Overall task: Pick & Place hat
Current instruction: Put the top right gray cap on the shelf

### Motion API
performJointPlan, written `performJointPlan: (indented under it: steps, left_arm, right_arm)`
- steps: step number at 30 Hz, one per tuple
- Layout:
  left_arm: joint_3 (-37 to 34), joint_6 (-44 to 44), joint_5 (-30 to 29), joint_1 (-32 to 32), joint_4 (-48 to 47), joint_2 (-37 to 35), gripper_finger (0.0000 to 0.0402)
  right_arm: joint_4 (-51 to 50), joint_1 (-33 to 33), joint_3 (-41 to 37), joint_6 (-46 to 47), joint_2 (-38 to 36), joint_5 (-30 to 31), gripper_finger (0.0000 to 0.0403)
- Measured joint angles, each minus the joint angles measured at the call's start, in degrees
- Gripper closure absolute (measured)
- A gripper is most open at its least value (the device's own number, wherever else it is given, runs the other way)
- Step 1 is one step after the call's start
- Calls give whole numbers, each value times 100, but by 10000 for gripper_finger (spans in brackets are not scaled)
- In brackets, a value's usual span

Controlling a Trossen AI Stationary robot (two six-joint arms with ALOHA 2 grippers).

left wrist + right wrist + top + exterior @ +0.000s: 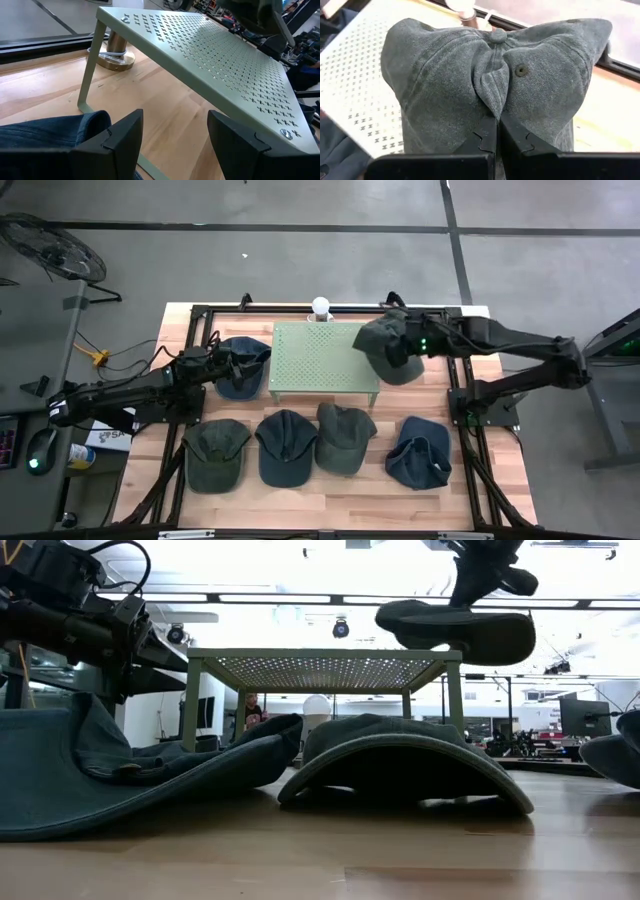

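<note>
- While the wooden table (300, 500) carries four caps in a row along its near edge, a green perforated stand (325, 360) sits toward the far edge, mid-width.
- The right arm reaches in from the right edge; its right gripper (496, 131) has both fingers pressed together on a fold of fabric at the crown of a grey-green hat (490, 75), held in the air over the stand's right end.
- The left arm lies along the left side, and its left gripper (172, 142) hovers with fingers apart over a dark blue cap (240, 365) just beside the stand's left end, gripping nothing.
- Judged risk: the pinch takes only a thin pleat of cloth, so the hat could slip free early and land on the stand's edge or slide off onto the table.
- Judged risk: the hat hangs partly past the stand's right end; released there, it may tip over that end.
- The slack brim could also snag the stand's rim on the way down.
</note>
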Motion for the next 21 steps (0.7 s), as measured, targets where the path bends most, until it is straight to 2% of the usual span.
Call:
performJointPlan:
  steps: [10, 16, 21]
  left_arm:
    - [0, 0, 2, 0, 1, 1, 184]
    - [0, 0, 2, 0, 1, 0, 184]
    - [0, 0, 2, 0, 1, 0, 184]
  right_arm:
    - [850, 846, -2, 36, 261, 991, 403]
    - [1180, 1079, -2, 389, 390, 1725, 402]
    - [1742, 961, -2, 452, 795, 1462, 403]
